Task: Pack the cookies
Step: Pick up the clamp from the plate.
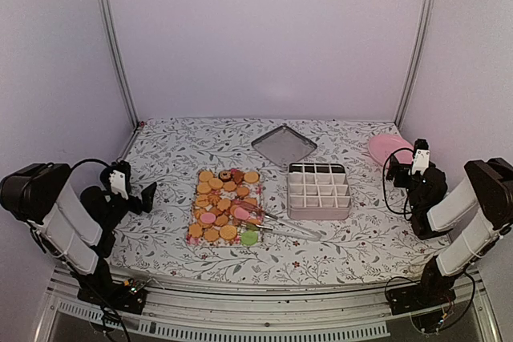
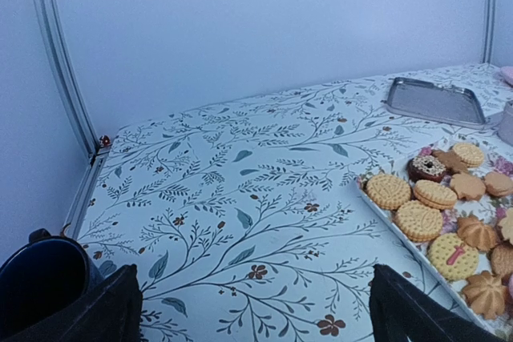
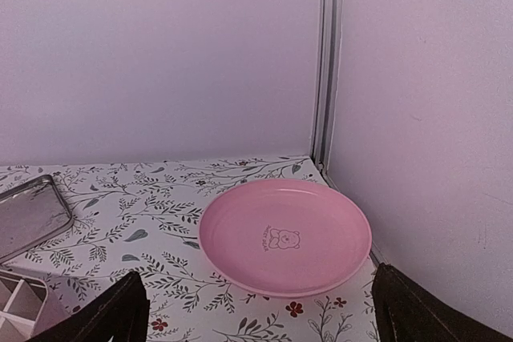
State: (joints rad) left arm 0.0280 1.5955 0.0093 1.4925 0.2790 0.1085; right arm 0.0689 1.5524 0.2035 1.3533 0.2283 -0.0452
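While the left gripper (image 2: pixel 252 294) and the right gripper (image 3: pixel 256 298) sit off at opposite ends of the counter (image 1: pixel 337 254), the packing has not started, to my eye. All the cookies (image 1: pixel 224 207) lie on a flowered tray (image 2: pixel 401 235) left of the middle. They are mostly golden-orange rounds, with a few pink ones, a green one at the near corner and a dark one at the far end. Just right of the tray stands the divided box (image 1: pixel 318 191), white walls cutting it into small cells. From above the cells look empty, though the far row is in shadow and I can't swear to it. Its metal lid (image 1: pixel 284 146) lies off, flat on the counter behind the box and apart from it. A pair of metal tongs (image 1: pixel 282 223) rests with one end on the tray's near right corner and the other on the counter in front of the box, touched by neither gripper.

The left gripper hangs over the counter left of the tray, spread wide with nothing in it. The right gripper is likewise wide apart and empty, facing a pink plate (image 3: pixel 284 238) in the far right corner.

So every step is left: each cookie has to be lifted across into a cell, and I'd guess the lid goes on last.
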